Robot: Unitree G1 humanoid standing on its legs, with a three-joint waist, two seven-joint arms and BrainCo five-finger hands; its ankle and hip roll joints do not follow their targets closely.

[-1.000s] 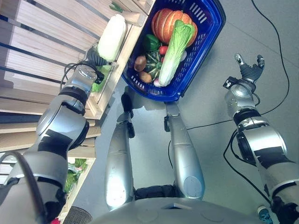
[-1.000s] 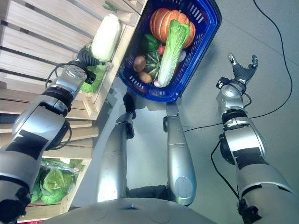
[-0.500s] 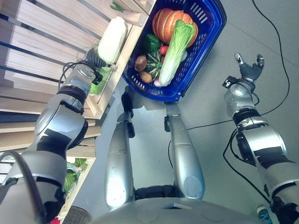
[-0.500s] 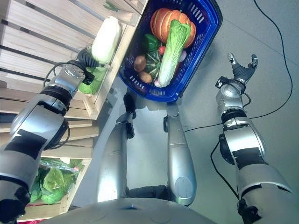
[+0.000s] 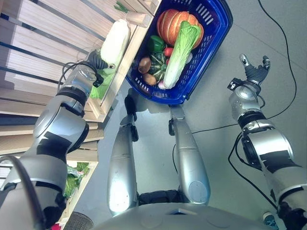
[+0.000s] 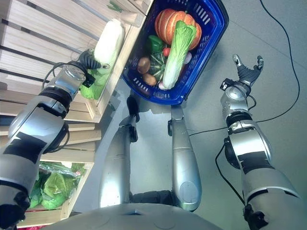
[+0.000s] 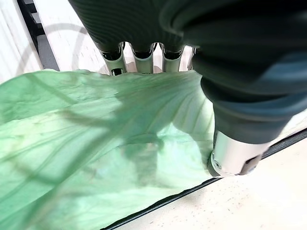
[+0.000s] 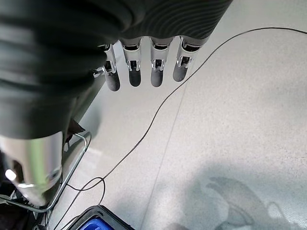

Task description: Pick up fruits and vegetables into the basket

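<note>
Basket: blue plastic basket (image 5: 211,36) already holds pumpkin, cabbage, smaller vegetables.
Left hand (image 5: 98,61): grips pale long cabbage (image 5: 115,40) at wooden shelf (image 5: 43,28).
Right hand (image 5: 256,72): open, empty.
Left: carry it over.

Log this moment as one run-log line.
left hand: on napa cabbage, grip unclear | right hand: open, idle | basket: pumpkin and other produce

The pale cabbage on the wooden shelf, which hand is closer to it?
Left. The left hand is right against the pale cabbage at its lower end; the right hand hangs open over the floor beyond the blue basket.
</note>
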